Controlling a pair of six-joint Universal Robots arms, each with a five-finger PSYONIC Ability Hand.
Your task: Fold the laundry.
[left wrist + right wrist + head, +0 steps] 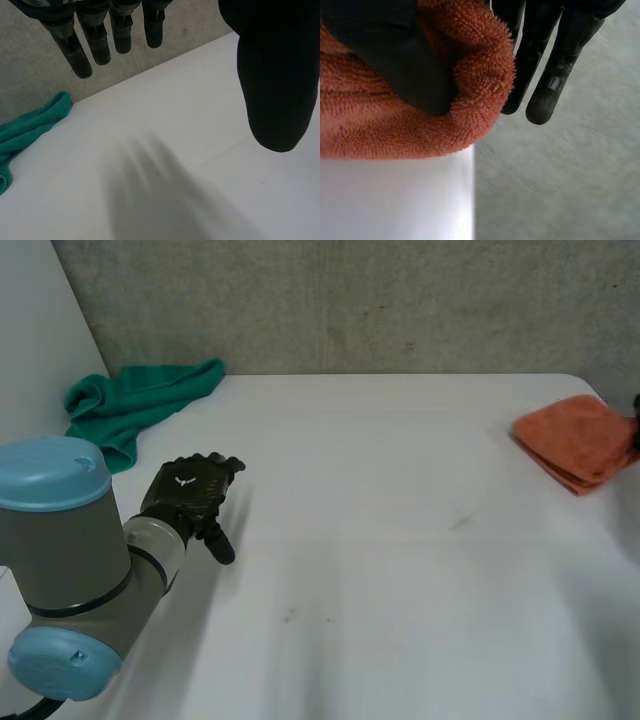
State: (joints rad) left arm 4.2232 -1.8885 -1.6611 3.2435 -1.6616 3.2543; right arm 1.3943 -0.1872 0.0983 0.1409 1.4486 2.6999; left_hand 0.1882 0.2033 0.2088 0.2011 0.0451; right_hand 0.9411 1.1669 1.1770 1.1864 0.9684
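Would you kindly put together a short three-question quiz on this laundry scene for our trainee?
1. True or false: the green cloth lies neatly folded.
2. Which does the right hand pinch? A) green cloth B) orange cloth C) nothing
3. Fill in: the left hand, holding nothing, is ___ (open/shut).
Key: 1 false, it is crumpled; 2 B; 3 open.
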